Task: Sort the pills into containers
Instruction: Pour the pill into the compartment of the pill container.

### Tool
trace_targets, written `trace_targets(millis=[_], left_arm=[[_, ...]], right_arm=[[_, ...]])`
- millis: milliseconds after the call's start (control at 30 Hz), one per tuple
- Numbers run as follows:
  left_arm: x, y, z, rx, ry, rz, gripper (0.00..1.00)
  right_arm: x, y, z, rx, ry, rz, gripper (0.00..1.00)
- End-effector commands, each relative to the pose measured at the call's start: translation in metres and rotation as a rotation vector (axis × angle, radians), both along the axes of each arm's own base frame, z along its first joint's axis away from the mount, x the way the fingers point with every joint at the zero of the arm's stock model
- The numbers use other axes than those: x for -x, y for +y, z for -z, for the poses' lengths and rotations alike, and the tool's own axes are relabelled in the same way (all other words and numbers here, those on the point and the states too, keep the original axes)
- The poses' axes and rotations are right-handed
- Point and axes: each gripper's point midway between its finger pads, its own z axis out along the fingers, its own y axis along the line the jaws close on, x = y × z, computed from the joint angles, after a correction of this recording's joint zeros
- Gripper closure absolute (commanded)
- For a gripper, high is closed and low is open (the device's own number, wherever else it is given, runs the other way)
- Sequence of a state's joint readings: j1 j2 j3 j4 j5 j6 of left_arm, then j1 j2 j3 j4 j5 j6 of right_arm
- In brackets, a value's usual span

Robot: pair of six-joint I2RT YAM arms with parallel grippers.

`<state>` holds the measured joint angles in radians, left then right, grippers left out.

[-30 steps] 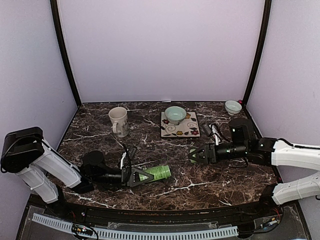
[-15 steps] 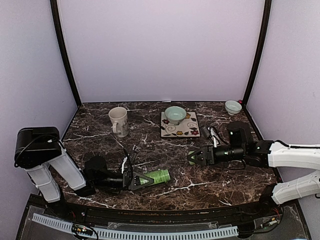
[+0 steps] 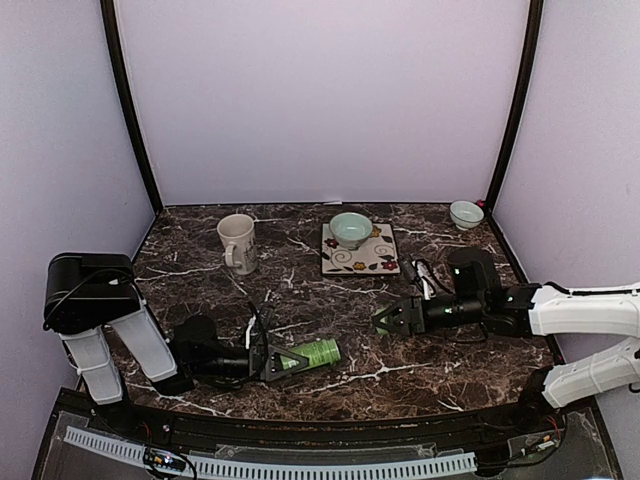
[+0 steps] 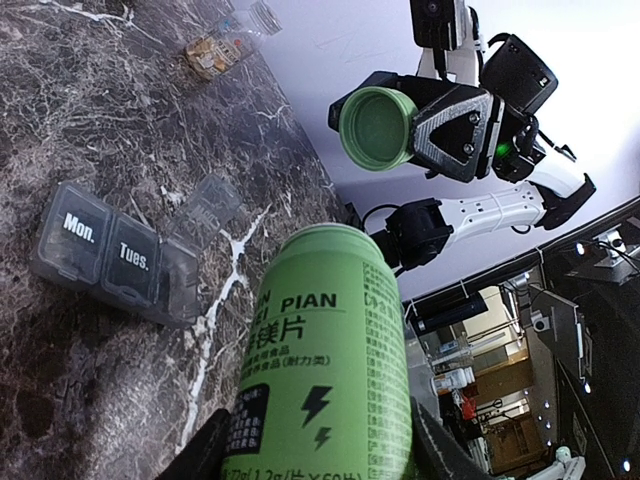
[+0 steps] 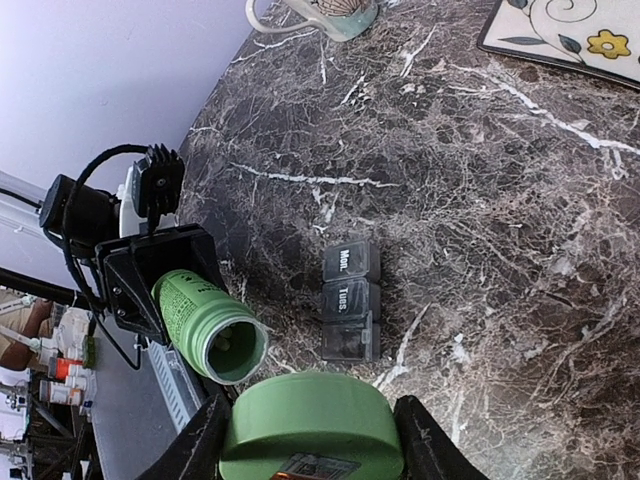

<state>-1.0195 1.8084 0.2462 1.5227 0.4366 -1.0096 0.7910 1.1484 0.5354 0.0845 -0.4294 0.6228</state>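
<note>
A green pill bottle (image 3: 314, 352) lies on its side just above the marble table, and my left gripper (image 3: 288, 358) is shut on its body (image 4: 330, 350). Its open mouth (image 5: 228, 345) faces my right gripper, and a few pale pills (image 5: 223, 340) show inside. My right gripper (image 3: 386, 318) is shut on the bottle's green cap (image 5: 310, 425), also seen as the cap (image 4: 378, 128) a short way beyond the bottle. The containers (image 5: 350, 300) lie flat on the table between the two grippers. The containers (image 4: 110, 255) read "Mon." and "Tues.", and the third lid (image 4: 205, 205) stands open.
A cream mug (image 3: 237, 243) stands at the back left. A pale green bowl (image 3: 350, 229) sits on a patterned tile (image 3: 375, 260) at the back centre. A small bowl (image 3: 466, 213) is in the back right corner. A small clear bottle (image 4: 215, 55) lies near the tile.
My left arm has swung in, bringing the bottle slightly nearer the front edge. My right gripper has lowered a little with the cap. Both grips are unchanged.
</note>
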Motion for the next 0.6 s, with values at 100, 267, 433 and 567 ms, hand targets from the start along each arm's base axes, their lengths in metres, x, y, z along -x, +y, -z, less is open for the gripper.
trace_targets(millis=[100, 267, 433, 567], left_arm=[[-0.01, -0.009, -0.007, 0.005, -0.042, -0.025, 1.0], [-0.013, -0.011, 0.0, -0.033, -0.04, -0.035, 1.0], [-0.016, -0.01, 0.002, -0.059, -0.042, -0.049, 1.0], [-0.017, -0.009, 0.003, -0.072, -0.045, -0.056, 1.0]], right_arm=[[-0.005, 0.005, -0.005, -0.034, -0.027, -0.005, 0.62], [-0.006, 0.007, -0.003, -0.031, -0.028, -0.011, 0.62], [-0.007, 0.009, -0.002, -0.035, -0.028, -0.014, 0.62], [-0.008, 0.011, -0.001, -0.039, -0.026, -0.016, 0.62]])
